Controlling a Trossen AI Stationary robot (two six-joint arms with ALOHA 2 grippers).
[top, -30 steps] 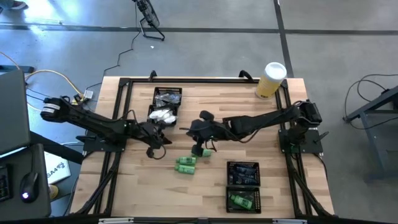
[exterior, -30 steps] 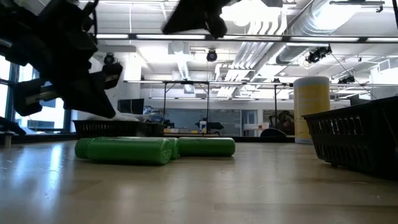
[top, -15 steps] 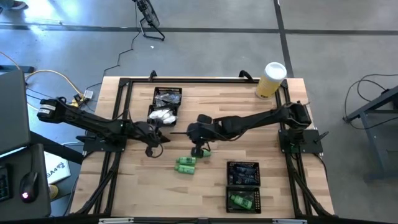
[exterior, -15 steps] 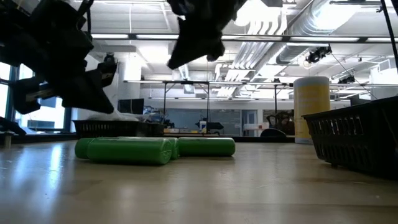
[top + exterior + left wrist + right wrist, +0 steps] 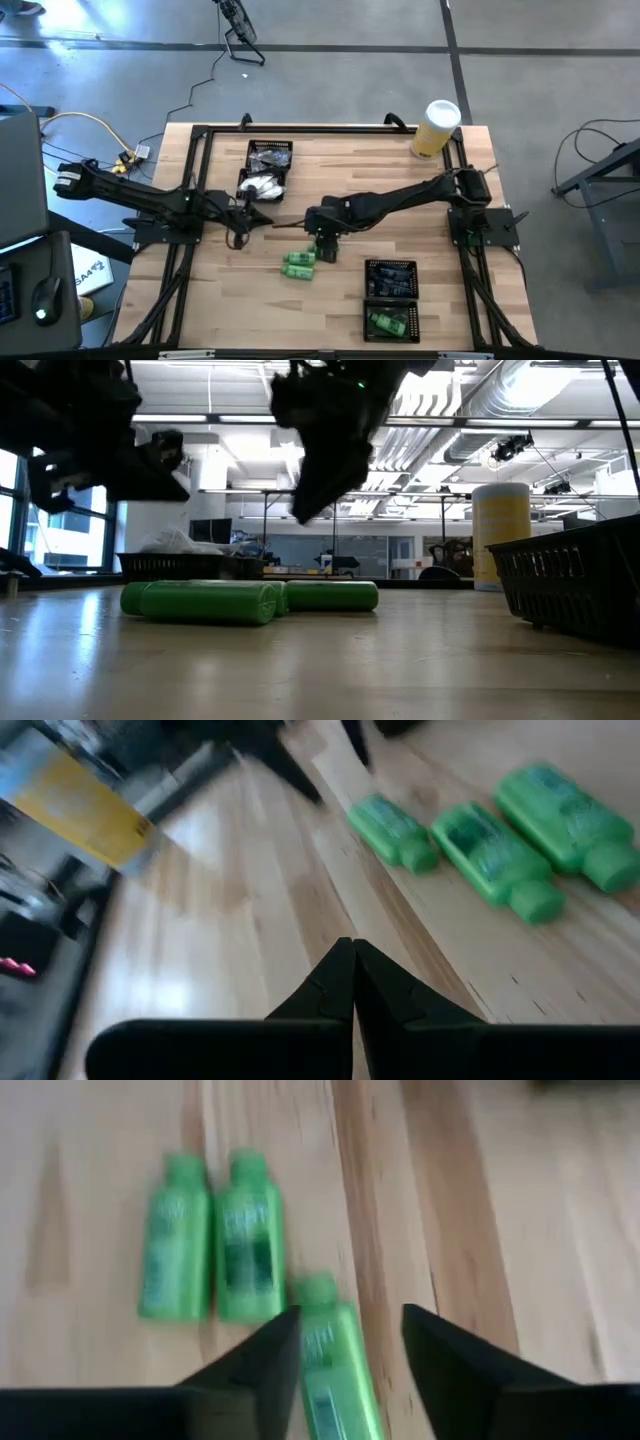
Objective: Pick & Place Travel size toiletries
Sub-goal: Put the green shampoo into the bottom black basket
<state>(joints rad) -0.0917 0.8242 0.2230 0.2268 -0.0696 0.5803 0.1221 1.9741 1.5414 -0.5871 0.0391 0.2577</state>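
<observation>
Three bright green little bottles lie on their sides on the wooden table: two side by side [image 5: 210, 1250] and a third [image 5: 335, 1365] close by. They also show in the high view [image 5: 298, 265], the low view [image 5: 210, 602] and the left wrist view [image 5: 490, 860]. My right gripper [image 5: 345, 1325] is open and hangs above the third bottle, a finger over each of its sides, clear of it in the low view [image 5: 325, 470]. My left gripper [image 5: 352, 975] is shut and empty, in the air left of the bottles [image 5: 245, 215].
A black mesh tray [image 5: 268, 165] with white packets stands at the far middle. A second mesh tray [image 5: 390, 295] holding one green bottle stands at the near right. A tall yellow cylinder with a white lid [image 5: 435, 128] stands at the far right corner.
My right gripper has moved toward the table's near edge and down, and now hangs over the green bottles. My left gripper has risen and drawn back a little toward the table's left edge. The bottles have not moved.
</observation>
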